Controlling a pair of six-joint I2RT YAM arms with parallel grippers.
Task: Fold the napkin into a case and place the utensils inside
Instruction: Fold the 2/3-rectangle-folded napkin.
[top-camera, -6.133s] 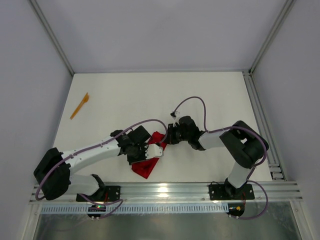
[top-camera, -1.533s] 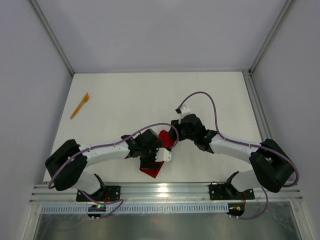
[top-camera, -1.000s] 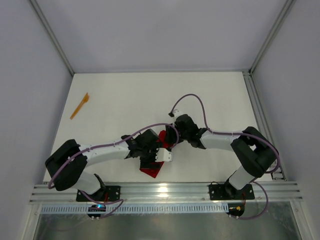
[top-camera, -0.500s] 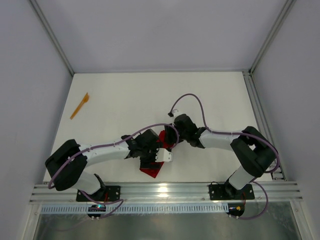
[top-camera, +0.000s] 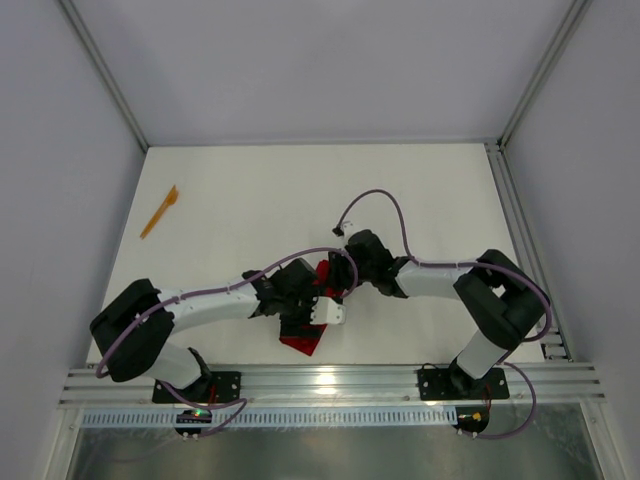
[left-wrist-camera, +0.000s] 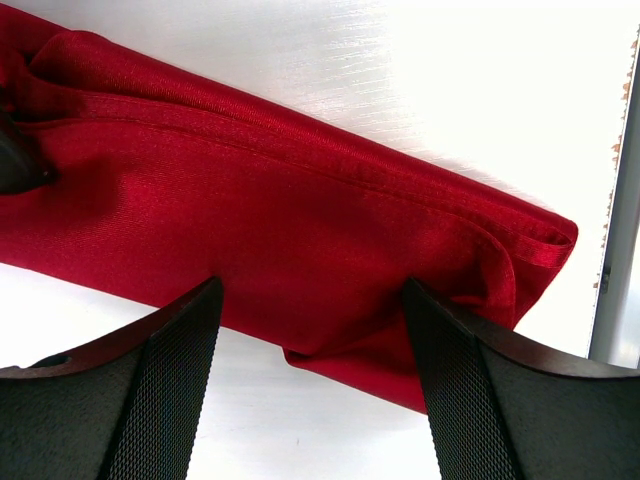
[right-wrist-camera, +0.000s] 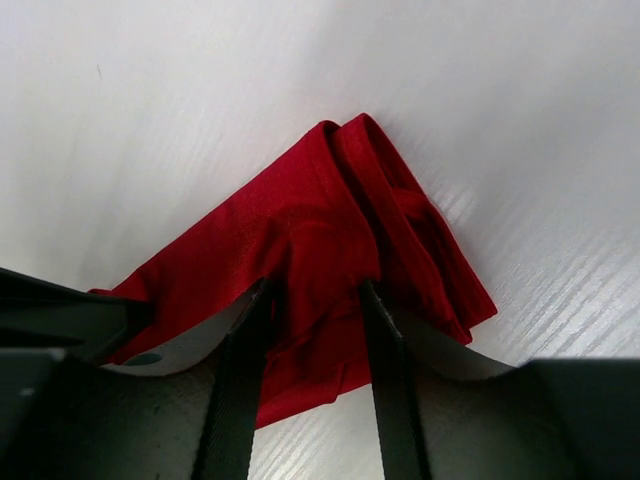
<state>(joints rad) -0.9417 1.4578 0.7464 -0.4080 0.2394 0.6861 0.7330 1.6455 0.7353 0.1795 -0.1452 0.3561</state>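
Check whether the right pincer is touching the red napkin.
Touching. The right wrist view shows the napkin bunched between the two fingers of the right pincer, its folds pressed against both.

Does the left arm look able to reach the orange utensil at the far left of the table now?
Probably yes: the orange utensil lies alone, nothing between it and the open left hand.

your left gripper (top-camera: 318, 308) and right gripper (top-camera: 338, 283) meet over the red napkin (top-camera: 303, 341), near the table (top-camera: 300, 190) front edge. orange utensil (top-camera: 159, 211) lies well apart, far left.
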